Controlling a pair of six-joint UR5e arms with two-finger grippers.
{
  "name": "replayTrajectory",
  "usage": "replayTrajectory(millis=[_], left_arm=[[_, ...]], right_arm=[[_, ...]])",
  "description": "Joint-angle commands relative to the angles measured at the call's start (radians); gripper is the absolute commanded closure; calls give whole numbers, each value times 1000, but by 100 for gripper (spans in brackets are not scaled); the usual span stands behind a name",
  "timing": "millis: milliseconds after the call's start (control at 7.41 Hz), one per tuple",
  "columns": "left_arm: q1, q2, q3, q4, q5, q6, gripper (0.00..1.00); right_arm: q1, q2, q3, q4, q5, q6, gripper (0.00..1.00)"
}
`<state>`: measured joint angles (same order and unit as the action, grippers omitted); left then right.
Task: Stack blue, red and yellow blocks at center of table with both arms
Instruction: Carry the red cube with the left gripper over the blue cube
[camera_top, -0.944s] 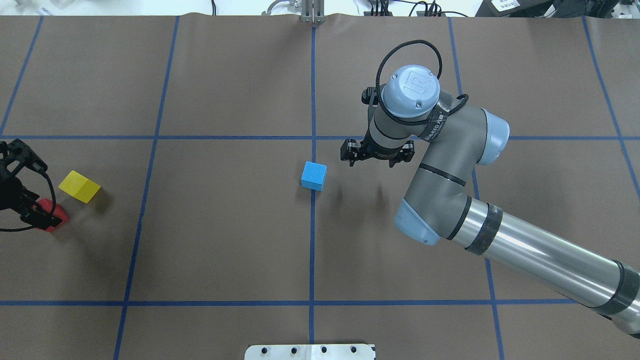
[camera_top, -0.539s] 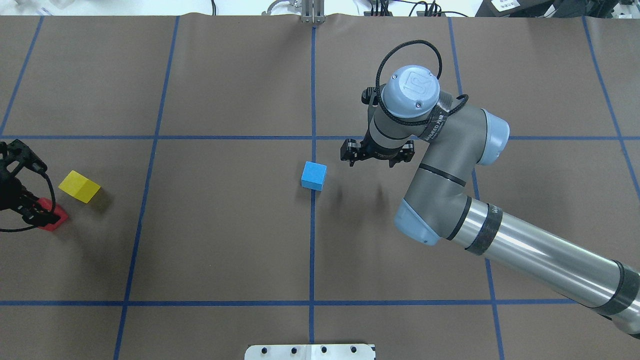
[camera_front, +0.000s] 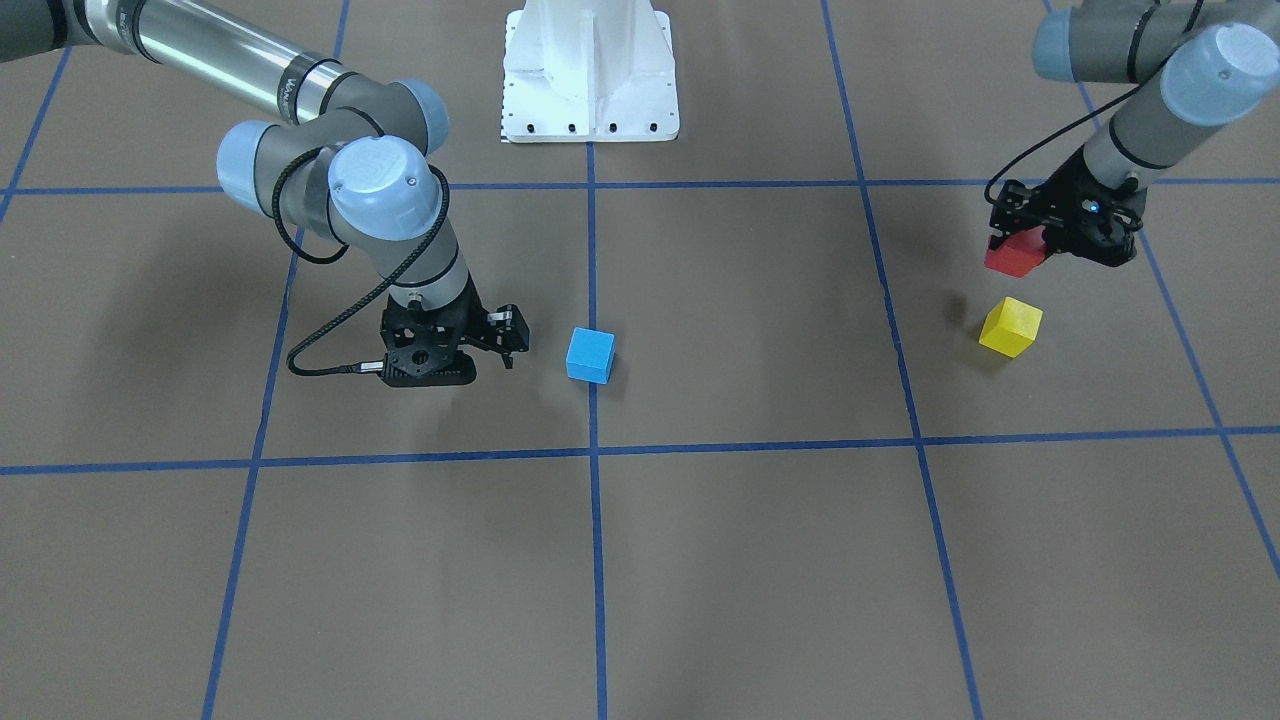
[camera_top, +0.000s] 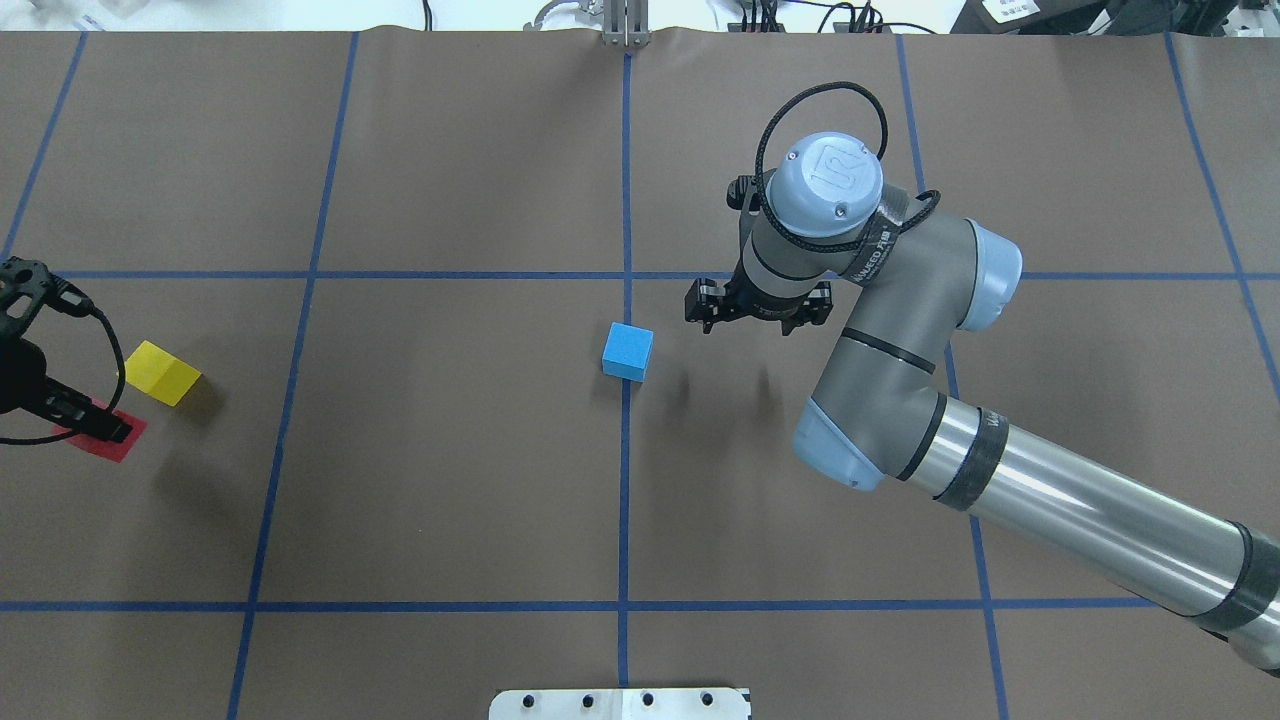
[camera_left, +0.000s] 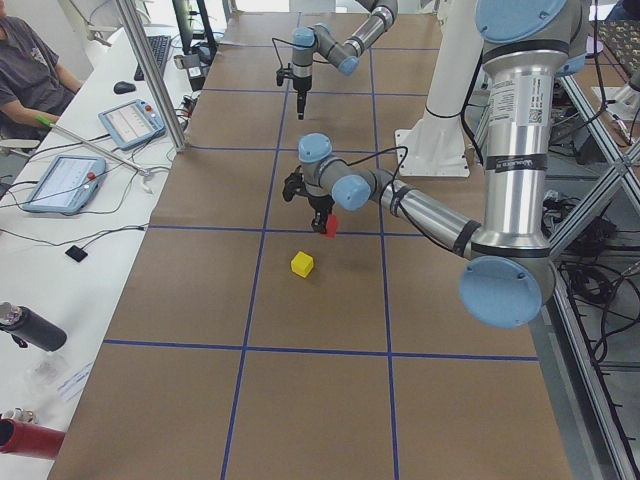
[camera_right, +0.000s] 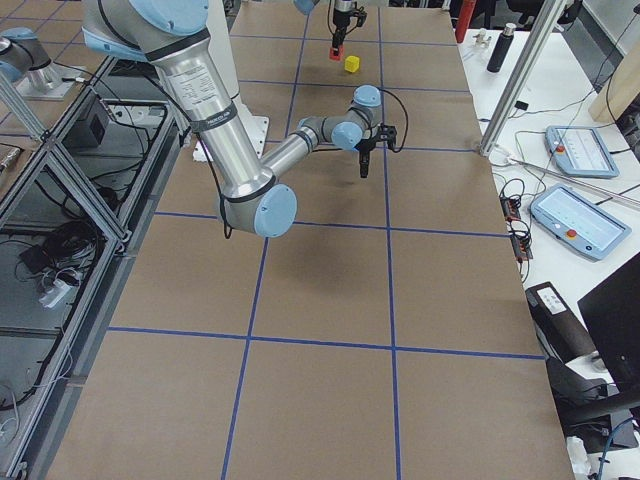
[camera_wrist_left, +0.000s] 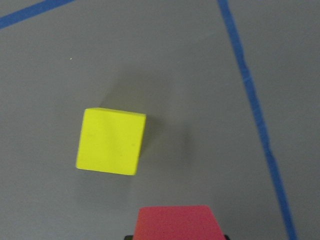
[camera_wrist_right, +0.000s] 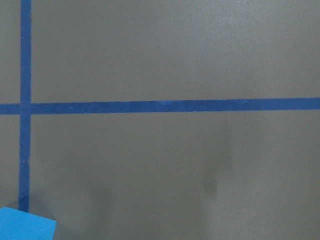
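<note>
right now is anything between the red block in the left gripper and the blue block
Nothing visible does. The left gripper holds the red cube; the yellow cube sits close beside it but off the line to the blue cube.

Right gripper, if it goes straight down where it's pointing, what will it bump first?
Probably just the brown table paper. The right gripper hangs open beside the blue block, not over it.
</note>
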<state>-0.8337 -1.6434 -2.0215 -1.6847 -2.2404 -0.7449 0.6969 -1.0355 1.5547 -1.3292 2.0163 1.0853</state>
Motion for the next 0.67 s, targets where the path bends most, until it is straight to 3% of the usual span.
replayTrajectory(millis=[0,270,405,539], left_arm=[[157,-329,83,93,36,-355,100],[197,-607,249,209,177,-413,100],[220,-706,353,201,256,-436,100],[222,-807,466,198,262,-438,100]], right_arm=[[163,-159,15,90,167,-170,0],[313,-283,10,90,277,-358,0],[340,-335,15,103,282,-367,1],[361,-368,15,117,282,-370,0]])
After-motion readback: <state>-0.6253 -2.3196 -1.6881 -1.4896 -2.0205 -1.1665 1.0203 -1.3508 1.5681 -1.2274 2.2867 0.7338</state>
